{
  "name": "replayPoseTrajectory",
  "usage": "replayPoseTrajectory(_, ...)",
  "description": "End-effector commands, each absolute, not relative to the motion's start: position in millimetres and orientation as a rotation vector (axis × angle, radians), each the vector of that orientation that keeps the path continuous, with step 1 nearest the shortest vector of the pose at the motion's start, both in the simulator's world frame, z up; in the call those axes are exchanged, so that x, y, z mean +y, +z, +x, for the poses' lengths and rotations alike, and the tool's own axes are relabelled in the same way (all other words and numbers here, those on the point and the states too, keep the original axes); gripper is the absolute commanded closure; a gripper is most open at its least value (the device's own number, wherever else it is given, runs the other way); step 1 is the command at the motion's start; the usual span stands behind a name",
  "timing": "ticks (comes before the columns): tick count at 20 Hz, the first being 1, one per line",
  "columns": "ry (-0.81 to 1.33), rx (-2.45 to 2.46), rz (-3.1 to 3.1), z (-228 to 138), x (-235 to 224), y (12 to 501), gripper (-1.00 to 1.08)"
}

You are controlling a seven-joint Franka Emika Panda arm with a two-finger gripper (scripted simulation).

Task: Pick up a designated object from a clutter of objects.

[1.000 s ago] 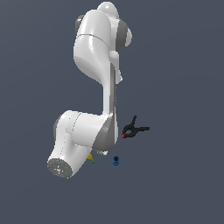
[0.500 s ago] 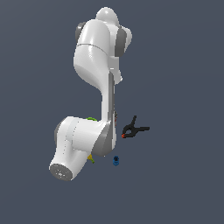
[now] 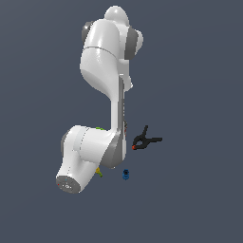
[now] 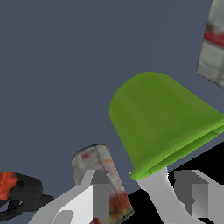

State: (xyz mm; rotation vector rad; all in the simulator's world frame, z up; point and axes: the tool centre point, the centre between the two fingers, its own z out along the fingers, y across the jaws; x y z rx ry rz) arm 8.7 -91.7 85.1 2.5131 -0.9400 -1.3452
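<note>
Showing no readable writing, green cup [image 4: 164, 118], grey-red can [image 4: 103, 179] label blurred

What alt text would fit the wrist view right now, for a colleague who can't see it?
A bright green cup fills the middle of the frame, its thick rim nearest the gripper. A grey-and-red can stands beside one finger, a black clamp and a grey-white box sit at the edges.

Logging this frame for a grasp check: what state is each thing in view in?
green cup: tilted, rim toward the gripper, close to the fingers.
gripper: jaws apart, the cup's rim reaching past the right finger; contact unclear.
grey-and-red can: tilted beside the cup.
black spring clamp: lying apart, untouched.
blue piece: lying alone.
</note>
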Motion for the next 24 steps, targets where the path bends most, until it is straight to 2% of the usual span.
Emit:
replayPoseTrajectory(1, -1.346, -0.940, 2.512, 4.3, -90.8, 81.9, -0.20)
replayPoseTrajectory(11, -1.347, -0.941, 2.511, -5.9, -88.8, 74.3, -0.20)
replayPoseTrajectory(12, -1.347, -0.941, 2.511, -5.9, -88.8, 74.3, 1.08)
replayPoseTrajectory(24, -1.340, -0.940, 2.515, -4.5, -90.1, 77.2, 1.08)
